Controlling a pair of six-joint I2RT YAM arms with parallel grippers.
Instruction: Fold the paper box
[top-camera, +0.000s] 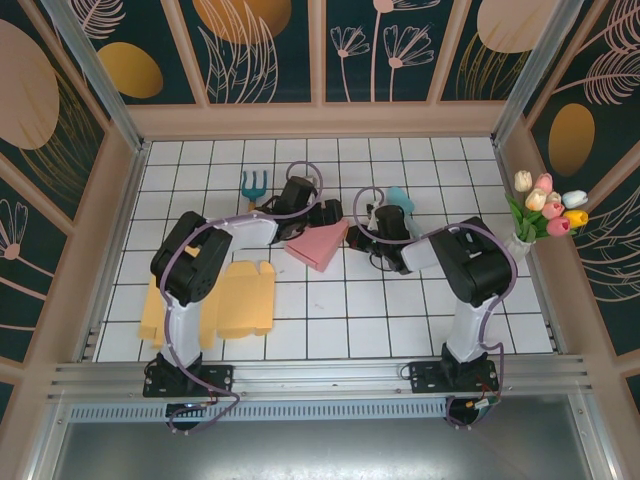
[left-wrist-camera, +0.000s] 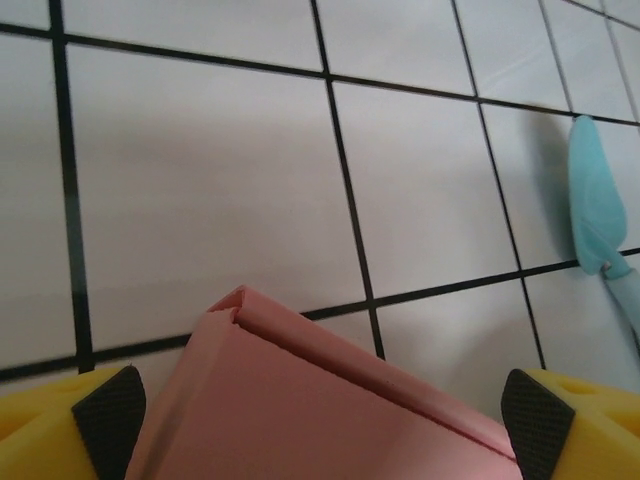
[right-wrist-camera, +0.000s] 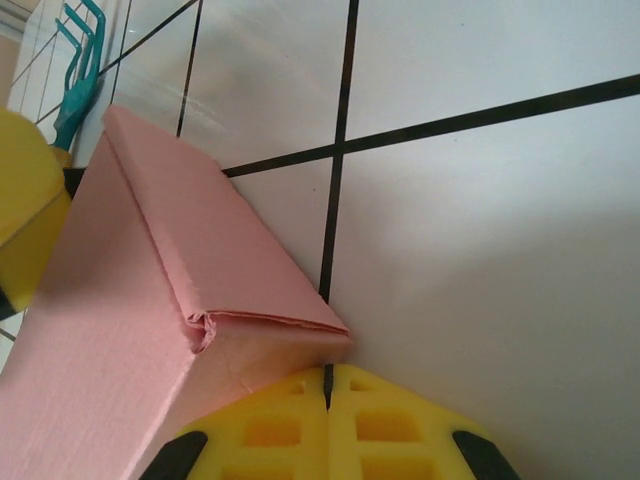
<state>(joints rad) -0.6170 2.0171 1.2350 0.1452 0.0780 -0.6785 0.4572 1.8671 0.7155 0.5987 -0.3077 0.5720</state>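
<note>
Two arms (top-camera: 190, 270) are seen bolted at the near edge of one white tiled table (top-camera: 330, 320), which is the largest thing in view. Both arms are reached toward the middle of the table, the left from the left side and the right from the right.

One flat yellow paper sheet is laid at the near left. It is partly covered by the left arm.

One pink paper box (top-camera: 318, 245) is found near the table's middle, between the two grippers, lying partly folded on the tiles. Its folded edge (left-wrist-camera: 290, 380) is shown close up from the left wrist, and a creased corner (right-wrist-camera: 150, 330) from the right wrist.

One vase of tulips (top-camera: 545, 210) is set at the far right edge, well apart from the box.

The left gripper (top-camera: 325, 212) (left-wrist-camera: 325, 420) is held with its jaws spread wide, the box lying between the two pads (left-wrist-camera: 108, 410). Whether the pads touch it cannot be told.

The right gripper (top-camera: 365, 228) (right-wrist-camera: 328, 400) is pressed together, with its tips set at the box's corner and most likely a thin edge of it clamped between them.

One teal rake (top-camera: 255, 185) (right-wrist-camera: 75, 70) is laid beyond the box at the left. One light blue trowel (top-camera: 400, 198) (left-wrist-camera: 598, 215) is laid beyond it at the right.
</note>
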